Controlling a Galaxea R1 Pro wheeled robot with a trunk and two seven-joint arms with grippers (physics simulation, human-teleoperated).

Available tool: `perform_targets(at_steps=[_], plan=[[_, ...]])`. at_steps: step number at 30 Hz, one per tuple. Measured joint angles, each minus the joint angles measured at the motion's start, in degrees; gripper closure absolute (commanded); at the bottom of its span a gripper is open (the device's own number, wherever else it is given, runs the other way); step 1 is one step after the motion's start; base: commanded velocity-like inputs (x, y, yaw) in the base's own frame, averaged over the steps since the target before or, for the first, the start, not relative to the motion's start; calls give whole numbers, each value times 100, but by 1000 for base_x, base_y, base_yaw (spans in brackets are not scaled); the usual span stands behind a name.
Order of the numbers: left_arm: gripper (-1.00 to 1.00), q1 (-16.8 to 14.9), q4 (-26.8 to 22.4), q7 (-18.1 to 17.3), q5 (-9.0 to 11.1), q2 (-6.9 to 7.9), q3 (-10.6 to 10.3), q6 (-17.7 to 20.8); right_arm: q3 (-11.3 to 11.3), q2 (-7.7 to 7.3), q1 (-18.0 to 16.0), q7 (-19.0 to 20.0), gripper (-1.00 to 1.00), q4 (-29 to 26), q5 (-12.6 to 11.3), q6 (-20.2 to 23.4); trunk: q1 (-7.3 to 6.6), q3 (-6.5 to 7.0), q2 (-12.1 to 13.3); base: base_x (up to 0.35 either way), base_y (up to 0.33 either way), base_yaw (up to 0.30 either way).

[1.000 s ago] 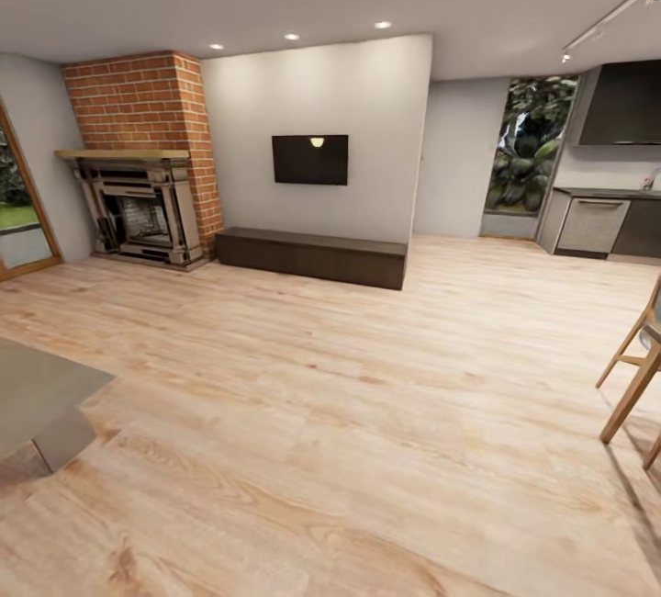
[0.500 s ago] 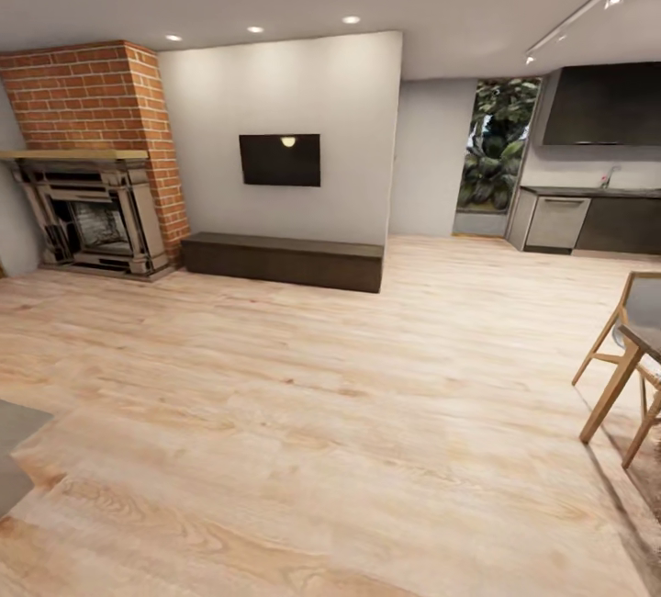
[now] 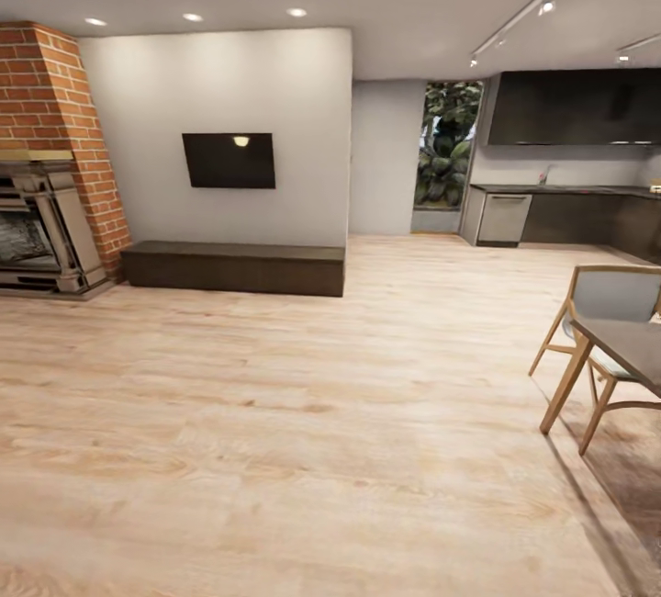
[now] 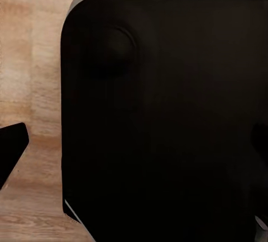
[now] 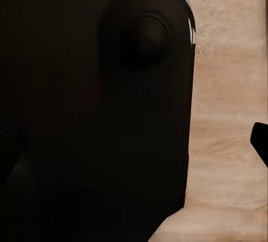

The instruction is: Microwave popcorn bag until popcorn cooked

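the kitchen (image 3: pixel 569 202) lies far across the wood floor (image 3: pixel 303 413); its countertop (image 3: pixel 551 189) is too distant to pick out the popcorn bag. likely light, soft paper: best gripped at the rim. the claws' opening cannot be told.

one television (image 3: pixel 229 160), one fireplace (image 3: pixel 37 230), one chair (image 3: pixel 601 314)

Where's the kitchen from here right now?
In the head view the kitchen sits far off at the upper right, past the wood floor, right of the window with plants and beyond the dining chair.
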Motion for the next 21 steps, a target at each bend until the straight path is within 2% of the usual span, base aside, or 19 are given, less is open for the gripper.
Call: perform_targets(at_steps=[10, 21], plan=[[-100, 0, 9, 4, 6, 9, 1, -2, 8, 0, 0, 2, -100, 0, 38, -1, 0, 0, 0, 326, 0, -266], [-100, 0, 11, 8, 8, 25, 8, -3, 69, 0, 0, 3, -100, -1, 48, -1, 0, 0, 0, 326, 0, -24]])
